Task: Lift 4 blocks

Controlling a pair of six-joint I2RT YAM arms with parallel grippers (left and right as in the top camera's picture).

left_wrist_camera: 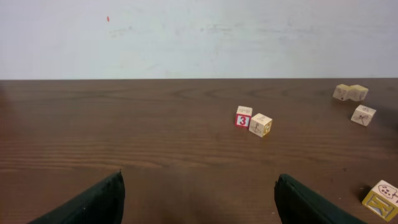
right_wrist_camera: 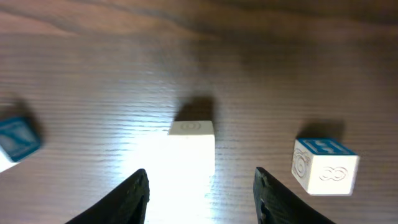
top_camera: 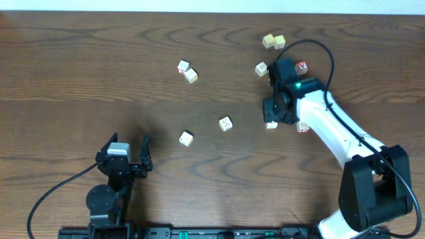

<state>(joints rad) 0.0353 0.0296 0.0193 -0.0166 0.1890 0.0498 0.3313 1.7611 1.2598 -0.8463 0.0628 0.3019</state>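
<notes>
My right gripper (right_wrist_camera: 200, 175) hovers with jaws spread either side of a white block (right_wrist_camera: 191, 142), not touching it. It is probably light, hard and smooth, so I would pinch its flat opposite faces.

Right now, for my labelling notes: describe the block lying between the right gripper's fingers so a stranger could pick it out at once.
On the wooden table, follow the white right arm to the right gripper. The block sits on the wood between its open fingers, touching neither. Its visible faces look plain cream, while the neighbouring block carries blue print.
</notes>
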